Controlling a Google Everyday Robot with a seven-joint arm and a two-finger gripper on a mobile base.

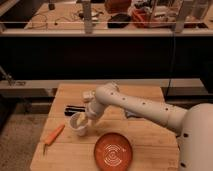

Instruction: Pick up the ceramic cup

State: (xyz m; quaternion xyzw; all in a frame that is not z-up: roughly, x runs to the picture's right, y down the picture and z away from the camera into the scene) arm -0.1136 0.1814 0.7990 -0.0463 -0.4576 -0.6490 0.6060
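The ceramic cup (77, 122) is a small white handleless cup standing upright on the wooden table (145, 135), left of centre. My gripper (87, 119) hangs at the end of the white arm (135, 106), which reaches in from the right. It is right at the cup's right side and rim. The cup's base rests on the table.
A wide orange-red bowl with white swirls (114, 151) sits at the front, just right of the cup. An orange carrot (53, 136) lies to the cup's left. A dark flat object (74, 108) lies behind the cup. A dark shelf wall stands behind the table.
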